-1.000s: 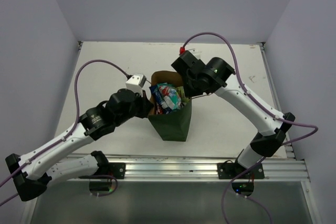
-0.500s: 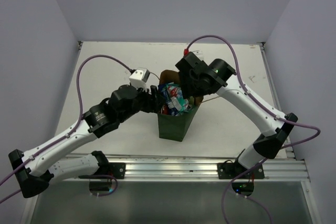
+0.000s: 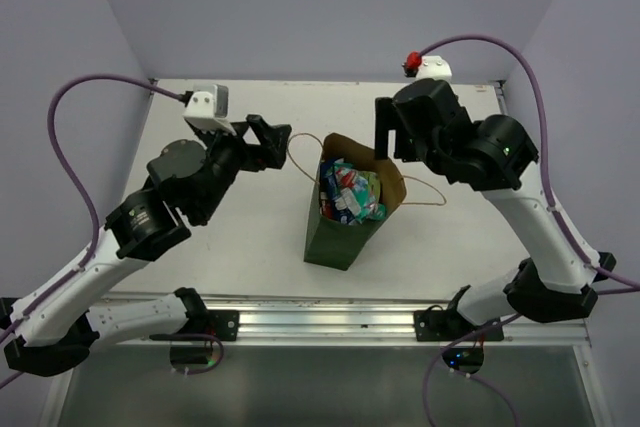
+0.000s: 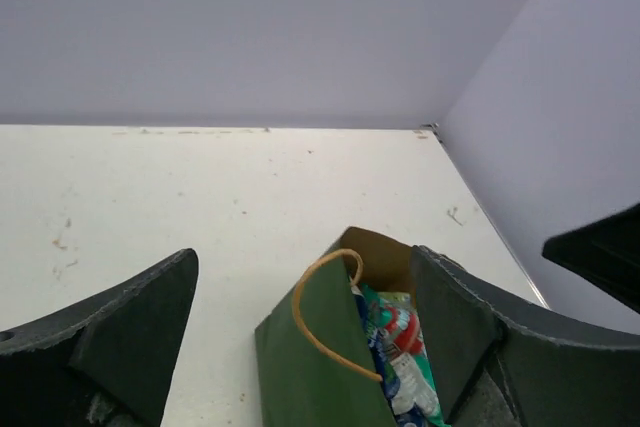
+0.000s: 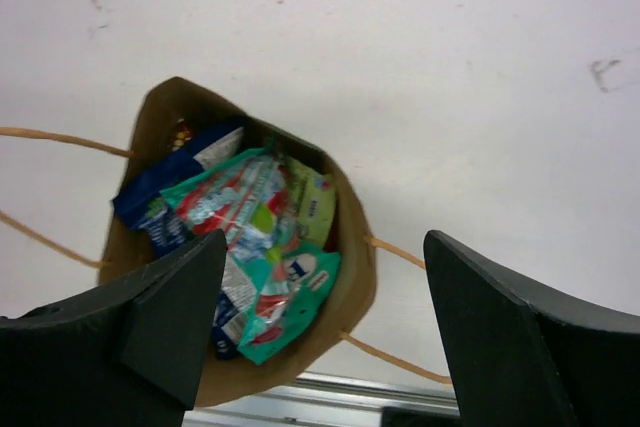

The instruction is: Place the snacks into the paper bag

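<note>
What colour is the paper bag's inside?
The paper bag is brown inside; clearest in right wrist view.

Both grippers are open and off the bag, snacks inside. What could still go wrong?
1. The string handles loop out toward the left gripper and right gripper; a moving arm could snag one and topple the unsupported paper bag.
2. The teal packet sits near the bag's mouth, so a tip would likely spill it.

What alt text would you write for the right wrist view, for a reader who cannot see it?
An open paper bag, seen from above, holds a teal-pink packet, a dark blue-white packet and a pale green packet. It stands on a white table, framed by the open jaws of the right gripper.
</note>
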`<state>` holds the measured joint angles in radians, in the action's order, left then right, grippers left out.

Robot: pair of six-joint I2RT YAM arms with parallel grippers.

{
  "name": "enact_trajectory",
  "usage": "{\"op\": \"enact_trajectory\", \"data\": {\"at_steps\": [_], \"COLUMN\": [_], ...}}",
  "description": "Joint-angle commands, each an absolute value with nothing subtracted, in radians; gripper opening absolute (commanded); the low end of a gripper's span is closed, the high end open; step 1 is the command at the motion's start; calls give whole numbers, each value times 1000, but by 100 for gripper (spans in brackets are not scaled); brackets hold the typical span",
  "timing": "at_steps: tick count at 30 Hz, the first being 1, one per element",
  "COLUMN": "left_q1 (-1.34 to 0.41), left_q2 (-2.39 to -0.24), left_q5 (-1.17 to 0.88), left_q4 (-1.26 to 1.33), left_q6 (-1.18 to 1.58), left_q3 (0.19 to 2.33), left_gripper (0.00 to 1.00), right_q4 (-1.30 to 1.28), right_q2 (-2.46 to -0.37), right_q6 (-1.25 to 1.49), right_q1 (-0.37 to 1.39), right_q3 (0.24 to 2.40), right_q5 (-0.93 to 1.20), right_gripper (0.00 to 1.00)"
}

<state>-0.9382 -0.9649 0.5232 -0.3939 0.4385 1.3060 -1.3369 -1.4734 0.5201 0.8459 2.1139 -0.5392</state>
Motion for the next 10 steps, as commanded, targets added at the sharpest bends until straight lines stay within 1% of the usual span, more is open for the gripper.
{"op": "enact_trajectory", "data": {"at_steps": [1,2,8,10], "left_q1": [-939,-933,-841,-792], "left_q2": [-972,-982,-982,-980], "left_q5": [736,756,672,628], "left_q4": [-446,-440,-430,-437], "left_q6": [316,267,261,267], "left_q3": [1370,1390,1402,1402], "left_gripper": [91,94,95,95], "right_q4": [-1514,-1544,-1563,-1571], "right_q2": [-1399,-1372,-1318,-1313], "right_q6": [563,598,615,618], "right_q1": [845,844,844,842], "right_q3": [2030,1999,1970,1973], "right_q5": [-774,-858,-952,-957], "right_gripper": [85,86,86,88]}}
